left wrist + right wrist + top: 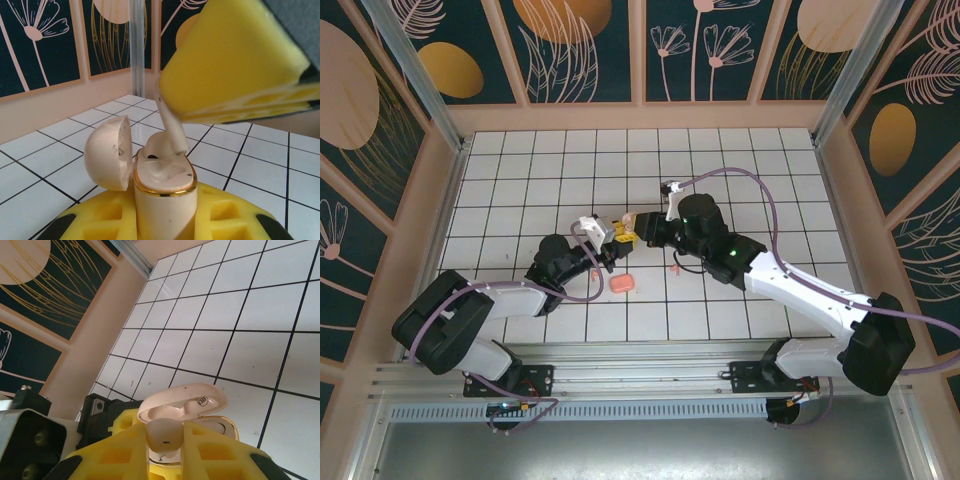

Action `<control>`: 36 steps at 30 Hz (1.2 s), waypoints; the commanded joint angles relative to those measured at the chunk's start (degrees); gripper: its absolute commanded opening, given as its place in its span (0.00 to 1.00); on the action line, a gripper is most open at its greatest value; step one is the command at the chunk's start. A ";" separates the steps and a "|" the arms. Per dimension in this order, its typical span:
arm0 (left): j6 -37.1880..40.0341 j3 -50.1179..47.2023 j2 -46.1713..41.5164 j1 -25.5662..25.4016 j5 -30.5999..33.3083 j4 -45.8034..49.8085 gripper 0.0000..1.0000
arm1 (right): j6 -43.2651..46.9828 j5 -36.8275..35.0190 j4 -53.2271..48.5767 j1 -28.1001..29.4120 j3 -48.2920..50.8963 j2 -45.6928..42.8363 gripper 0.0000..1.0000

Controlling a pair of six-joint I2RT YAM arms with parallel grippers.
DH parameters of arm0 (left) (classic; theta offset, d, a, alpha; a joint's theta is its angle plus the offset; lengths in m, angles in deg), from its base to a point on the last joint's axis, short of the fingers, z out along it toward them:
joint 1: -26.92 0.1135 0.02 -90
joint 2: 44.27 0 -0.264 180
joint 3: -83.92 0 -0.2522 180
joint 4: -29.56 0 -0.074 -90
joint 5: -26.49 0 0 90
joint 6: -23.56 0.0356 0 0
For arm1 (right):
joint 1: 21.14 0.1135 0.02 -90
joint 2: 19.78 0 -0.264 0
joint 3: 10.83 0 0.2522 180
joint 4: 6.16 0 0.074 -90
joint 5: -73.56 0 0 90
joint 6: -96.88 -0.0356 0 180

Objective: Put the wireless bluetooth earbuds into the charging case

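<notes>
The left end effector (163, 216) grips the open case (165, 176) upright, and the right end effector (167, 441), closed on an earbud (165, 437), holds it directly above the case, long stem pointing down into it.

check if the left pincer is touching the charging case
Touching. The left wrist view shows the charging case standing clamped in the left pincer, its yellow fingers pressed against both sides of the case body with no gap.
</notes>
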 commanded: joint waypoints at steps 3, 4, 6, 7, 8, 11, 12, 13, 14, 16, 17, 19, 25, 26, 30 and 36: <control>-1.08 1.72 -0.11 -0.34 -0.09 -2.94 0.06 | 1.32 -0.56 3.30 0.94 -1.51 1.27 0.20; -1.08 1.72 -0.22 -0.34 0.06 -2.95 0.06 | 1.39 -0.56 3.36 1.03 -1.59 1.43 0.20; -1.09 1.83 -0.42 -0.38 0.25 -2.94 0.06 | 1.53 -0.32 3.26 1.23 -1.68 1.64 0.20; -1.08 1.81 -0.53 -0.32 0.35 -2.89 0.06 | 1.65 -0.21 3.08 1.29 -1.71 1.69 0.20; -1.08 1.88 -0.55 -0.37 0.40 -2.81 0.06 | 1.79 -0.05 2.77 1.39 -1.78 1.75 0.19; -1.08 1.99 -0.94 -0.39 0.70 -2.67 0.06 | 2.31 0.17 1.33 1.79 -1.82 1.65 0.19; -1.08 2.01 -1.03 -0.39 0.79 -2.67 0.06 | 2.51 0.02 0.63 2.04 -1.79 1.60 0.19; -1.08 2.03 -1.14 -0.42 0.94 -2.67 0.06 | 2.60 -0.24 -0.02 2.27 -1.78 1.43 0.19; -1.08 2.16 -1.21 -0.38 0.96 -2.73 0.06 | 2.72 -0.61 -0.65 2.40 -1.66 1.28 0.19; -1.27 2.33 -1.47 -0.35 0.97 -2.76 0.06 | 2.89 -1.25 -1.53 2.68 -1.26 0.93 0.19; -1.35 2.42 -1.71 -0.34 0.98 -2.76 0.06 | 2.89 -1.35 -1.80 2.70 -0.92 0.76 0.19; -1.43 2.49 -2.12 -0.35 0.95 -2.76 0.06 | 2.96 -1.44 -2.03 2.70 -0.61 0.53 0.19; -1.06 2.95 -3.31 -0.42 0.77 -1.85 0.06 | 3.02 -4.01 -3.07 2.73 -0.39 -0.07 0.19; -0.91 3.03 -3.44 -0.42 0.70 -1.59 0.06 | 2.91 -4.49 -2.96 2.70 -0.51 -0.09 0.19; -0.73 2.98 -3.67 -0.35 0.45 -1.05 0.06 | 2.56 -5.13 -1.37 2.66 -0.91 0.09 0.20; -0.91 2.51 -4.34 -0.37 0.50 -1.05 0.06 | 2.36 -5.13 0.07 2.63 -2.42 1.23 0.20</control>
